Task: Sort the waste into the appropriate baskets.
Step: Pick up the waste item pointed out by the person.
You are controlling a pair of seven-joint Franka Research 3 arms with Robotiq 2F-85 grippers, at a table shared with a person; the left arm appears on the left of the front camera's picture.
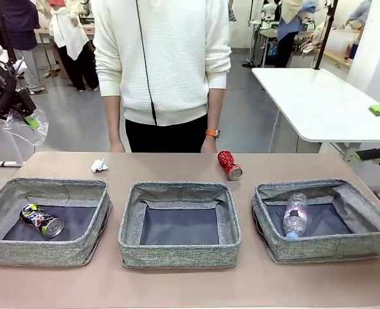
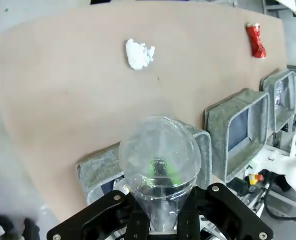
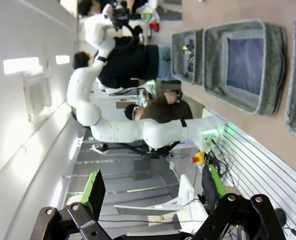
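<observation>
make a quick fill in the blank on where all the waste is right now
1. The left gripper is shut on the ____.
2. The black can lies in the ____ basket.
3. The bottle lies in the ____ basket.
4. The red can and the paper ball lie on the ____.

Missing words: cup; left; right; table.

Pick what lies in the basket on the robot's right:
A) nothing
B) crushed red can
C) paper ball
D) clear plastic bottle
D: the clear plastic bottle lies inside the right basket, while the crushed red can and paper ball sit on the bare table.
</observation>
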